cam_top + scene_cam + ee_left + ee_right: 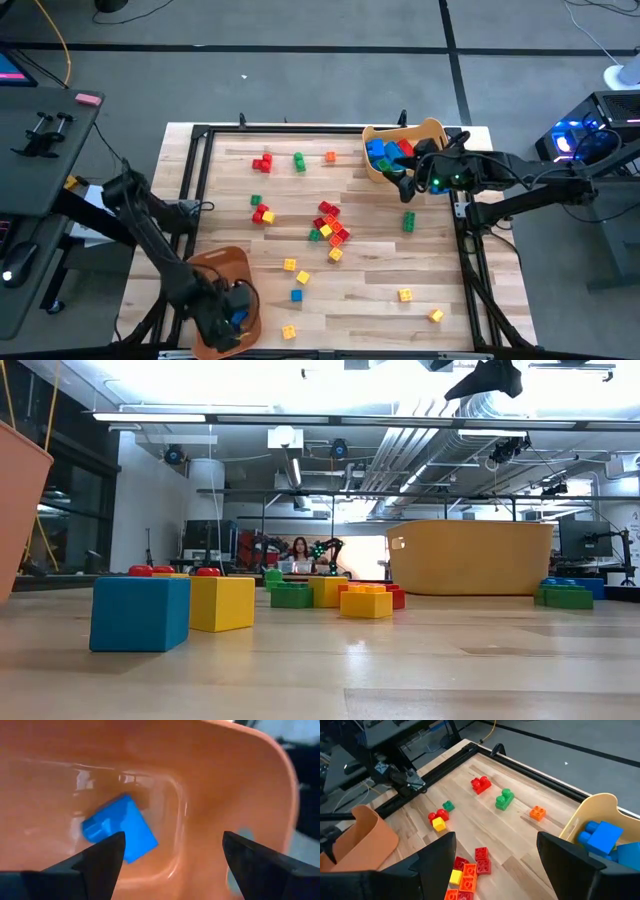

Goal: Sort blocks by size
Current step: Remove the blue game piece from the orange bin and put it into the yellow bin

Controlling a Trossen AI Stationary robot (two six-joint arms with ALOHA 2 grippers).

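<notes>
**Small hard bricks, two bins, both tools empty**

Pale wooden worktop (380, 290) inside a dark metal frame carries the blocks (328, 225), most of them loose between two bins. A tight heap of red, yellow and orange ones lies near the middle; singles and pairs lie well apart toward every edge, among them a green oblong (408, 221) on the right side and a blue cube (296, 295) on the near side.

The left tool (170, 855) hangs over the orange bin (218, 265) at the near left corner, fingers spread wide and holding nothing. One small blue block (120, 828) lies on that bin's floor between the fingers' line of sight. The right tool (496, 855) is just beside the yellowish bin (432, 130) at the far right, partly open and also empty; that bin holds larger blue, red and green bricks (385, 152).

By their look these bricks are light, rigid plastic with smooth, glossy sides, so they will probably not deform but could skid or twist out of a poor pinch. The safest hold seems to be across two flat opposite side walls, low on the body, not over the studs. Blocks in the central heap touch one another, so a finger coming down there may nudge neighbours; the isolated ones look easier to take first.
</notes>
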